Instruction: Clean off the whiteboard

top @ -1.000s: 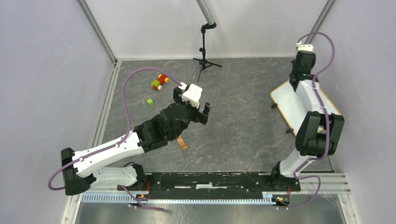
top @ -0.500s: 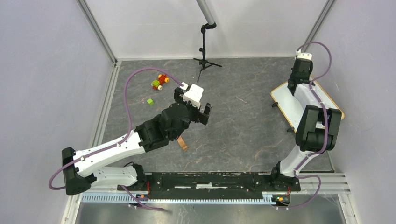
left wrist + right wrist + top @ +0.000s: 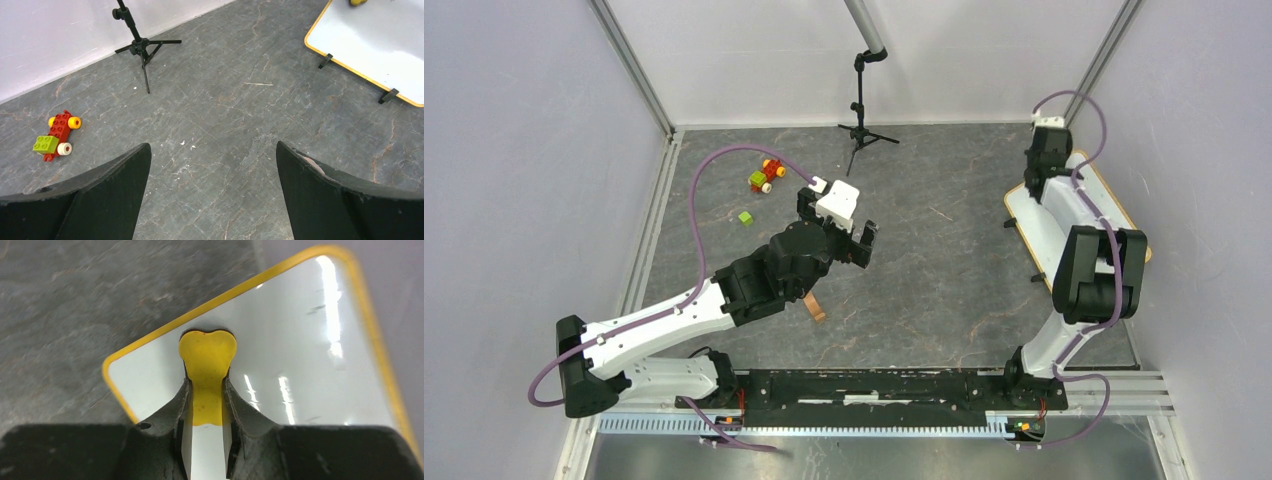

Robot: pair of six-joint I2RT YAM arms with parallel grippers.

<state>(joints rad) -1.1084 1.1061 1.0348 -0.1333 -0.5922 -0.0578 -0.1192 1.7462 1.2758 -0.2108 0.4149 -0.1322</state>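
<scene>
The whiteboard (image 3: 1036,225) lies at the table's right side, white with a yellow-tan frame; no writing shows on it. It also shows in the left wrist view (image 3: 380,45) and the right wrist view (image 3: 300,365). My right gripper (image 3: 1036,178) is shut on a yellow eraser (image 3: 207,360), which is pressed on the board near its far left corner. In the right wrist view the gripper (image 3: 206,385) points down at the board. My left gripper (image 3: 852,243) hangs open and empty over the table's middle, and in its own view (image 3: 212,146) only bare table lies between the fingers.
A small black tripod (image 3: 861,130) stands at the back centre. A red and yellow toy car (image 3: 767,174) and a green block (image 3: 745,217) lie at the back left. A small brown piece (image 3: 814,305) lies under my left arm. Walls close in on both sides.
My right gripper has slid left along the board's far edge with the eraser, towards the far left corner. The left arm has not moved.
</scene>
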